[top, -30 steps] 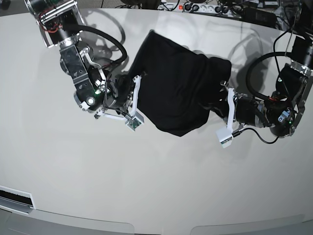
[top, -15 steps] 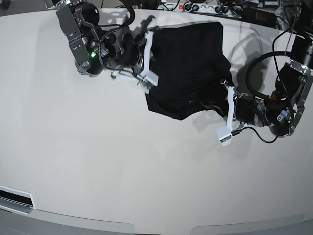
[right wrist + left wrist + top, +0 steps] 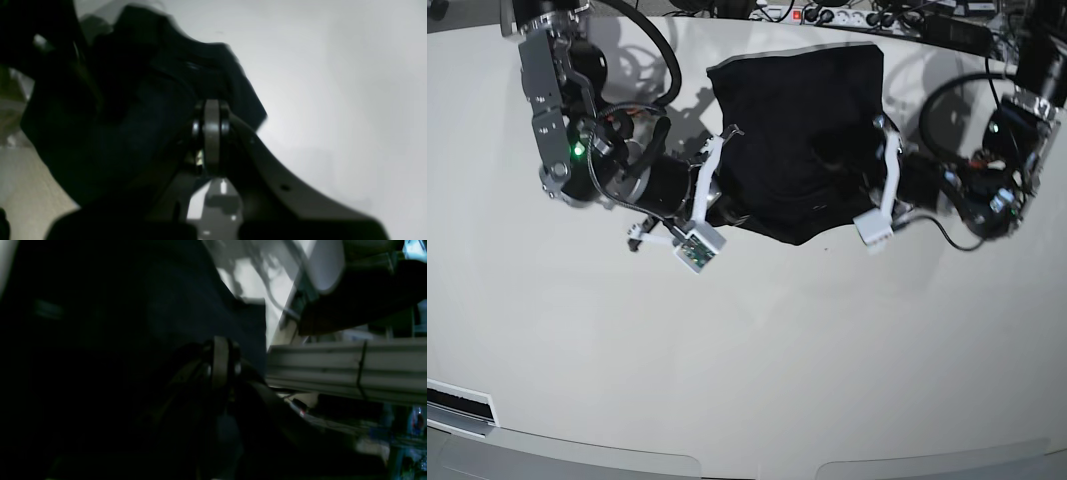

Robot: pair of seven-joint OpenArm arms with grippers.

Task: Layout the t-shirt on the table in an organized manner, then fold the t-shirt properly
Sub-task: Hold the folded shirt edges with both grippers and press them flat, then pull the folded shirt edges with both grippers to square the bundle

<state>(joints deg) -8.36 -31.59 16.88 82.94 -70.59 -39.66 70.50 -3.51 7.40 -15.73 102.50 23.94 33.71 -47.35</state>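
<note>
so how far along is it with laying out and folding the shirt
Early. Nothing looks finished: the t-shirt sits bunched and rumpled on the table, not spread flat. In hand: the left gripper pinches a side of it. Left: flattening it out, then every fold.

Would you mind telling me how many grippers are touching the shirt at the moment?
1. The right gripper is empty, raised above the shirt; the left gripper holds an edge. Only the left has jaws closed on cloth.
</note>
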